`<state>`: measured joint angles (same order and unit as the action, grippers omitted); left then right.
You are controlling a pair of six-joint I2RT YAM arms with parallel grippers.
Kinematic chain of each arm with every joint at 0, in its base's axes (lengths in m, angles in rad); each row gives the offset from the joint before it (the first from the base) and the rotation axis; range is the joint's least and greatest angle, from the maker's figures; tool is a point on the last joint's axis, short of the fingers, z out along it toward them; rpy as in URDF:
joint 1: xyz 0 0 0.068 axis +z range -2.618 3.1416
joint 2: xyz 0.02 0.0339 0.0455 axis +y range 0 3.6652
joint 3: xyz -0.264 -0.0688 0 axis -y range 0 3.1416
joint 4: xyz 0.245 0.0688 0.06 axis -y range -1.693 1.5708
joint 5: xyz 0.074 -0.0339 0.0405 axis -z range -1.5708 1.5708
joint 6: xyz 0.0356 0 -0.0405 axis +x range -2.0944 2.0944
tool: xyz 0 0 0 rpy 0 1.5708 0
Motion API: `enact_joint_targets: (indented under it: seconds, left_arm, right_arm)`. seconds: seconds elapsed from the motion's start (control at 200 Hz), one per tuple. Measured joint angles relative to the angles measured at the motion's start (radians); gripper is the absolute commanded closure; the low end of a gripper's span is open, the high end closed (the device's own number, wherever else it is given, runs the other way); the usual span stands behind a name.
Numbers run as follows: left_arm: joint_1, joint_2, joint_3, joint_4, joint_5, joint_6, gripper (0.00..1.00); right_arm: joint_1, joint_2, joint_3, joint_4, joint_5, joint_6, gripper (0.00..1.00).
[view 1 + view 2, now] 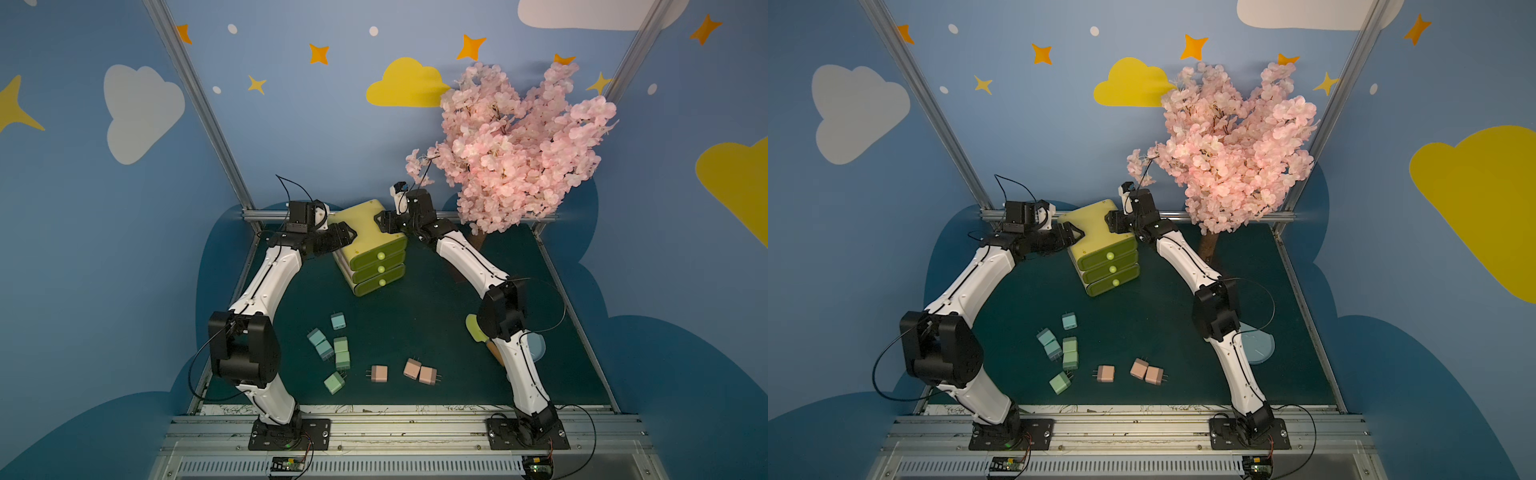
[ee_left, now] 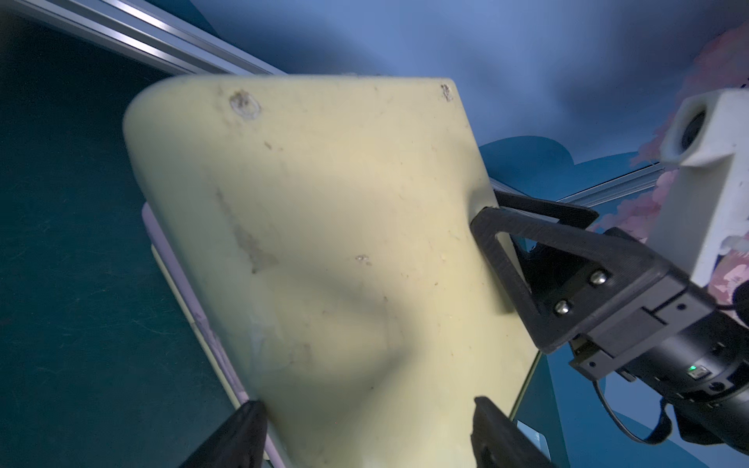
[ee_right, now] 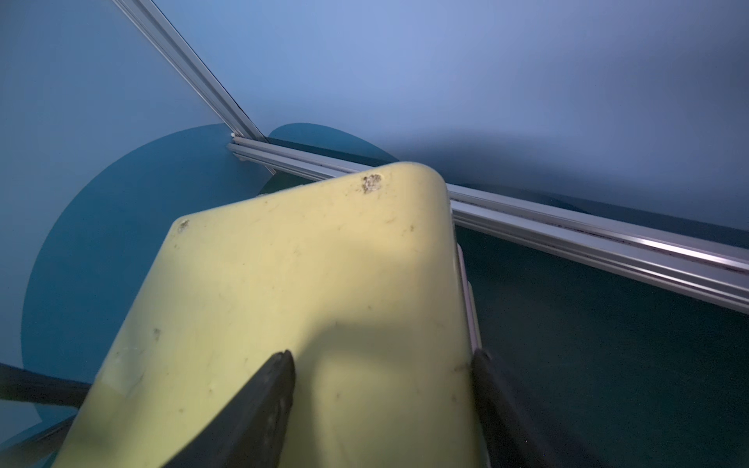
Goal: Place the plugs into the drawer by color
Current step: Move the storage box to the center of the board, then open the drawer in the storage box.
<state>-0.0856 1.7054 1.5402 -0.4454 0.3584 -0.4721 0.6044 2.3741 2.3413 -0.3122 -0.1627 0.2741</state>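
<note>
Two high eyes, two wrist eyes.
Both top views look down from above the arm bases point(image 1: 291, 434) toward the back wall point(image 1: 332, 124), far enough to hold the whole surface point(image 1: 415, 316) (nearly one picture twice). Each wrist camera looks along its gripper, left gripper point(image 2: 367, 407) and right gripper point(image 3: 381, 356), close over the drawer point(image 2: 324, 243), whose top all four views share.
</note>
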Motion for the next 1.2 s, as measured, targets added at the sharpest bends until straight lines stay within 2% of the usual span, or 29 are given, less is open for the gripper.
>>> enact_joint_targets:
  seconds: [0.175, 0.3, 0.466, 0.596, 0.721, 0.861, 1.101, 1.201]
  left_arm:
    - [0.008, 0.0, 0.0, 0.006, -0.02, 0.0, 0.18]
    - [0.012, 0.0, 0.0, 0.007, -0.035, -0.003, 0.18]
    - [0.012, 0.006, 0.009, -0.002, -0.049, -0.005, 0.17]
    - [0.011, 0.041, 0.059, -0.031, -0.053, -0.008, 0.18]
    - [0.01, 0.062, 0.08, -0.043, -0.053, -0.018, 0.19]
    - [0.004, 0.078, 0.083, -0.044, -0.052, -0.03, 0.19]
    - [-0.006, 0.1, 0.087, -0.041, -0.046, -0.041, 0.19]
    - [-0.006, 0.1, 0.087, -0.04, -0.045, -0.041, 0.19]
  right_arm:
    - [0.002, -0.056, -0.01, -0.084, 0.031, -0.124, 0.24]
    - [0.003, -0.147, -0.076, -0.109, 0.071, -0.209, 0.24]
    - [0.031, -0.333, -0.294, -0.053, 0.11, -0.295, 0.26]
    - [0.092, -0.462, -0.519, 0.064, 0.136, -0.341, 0.36]
    - [0.139, -0.538, -0.737, 0.192, 0.144, -0.349, 0.48]
    - [0.148, -0.55, -0.89, 0.293, 0.143, -0.323, 0.54]
    - [0.146, -0.55, -0.945, 0.415, 0.159, -0.275, 0.62]
    - [0.15, -0.55, -0.952, 0.467, 0.171, -0.263, 0.62]
